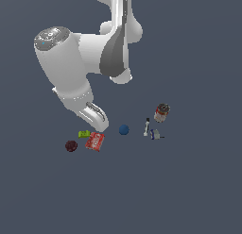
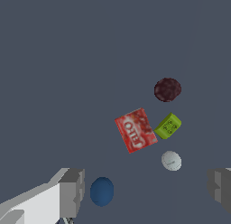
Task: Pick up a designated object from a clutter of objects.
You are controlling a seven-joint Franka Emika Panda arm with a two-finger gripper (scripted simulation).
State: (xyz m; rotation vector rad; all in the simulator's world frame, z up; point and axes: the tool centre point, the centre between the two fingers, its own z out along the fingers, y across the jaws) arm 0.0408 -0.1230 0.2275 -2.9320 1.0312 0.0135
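In the exterior view, you see the white arm bent down over a dark floor, with the gripper low above the small things. The maroon ball, which you must pick, lies alone at the exterior view's left end of the group, not touched by anything. Just beside it to the right are the green piece and the red packet, which lie near each other. The blue ball is further right, then the white-blue tool, and the red-white can is the last one. From here you cannot tell how the jaws stand.

In the wrist view, the two fingers are wide apart and hold nothing. The maroon ball lies well apart from them, beyond the red packet and the green piece. A pale grey lump and the blue ball lie closer to the fingers.

I judge the task is only at its beginning: the ball is not yet grasped, and the approach, the closing and the lifting are left.
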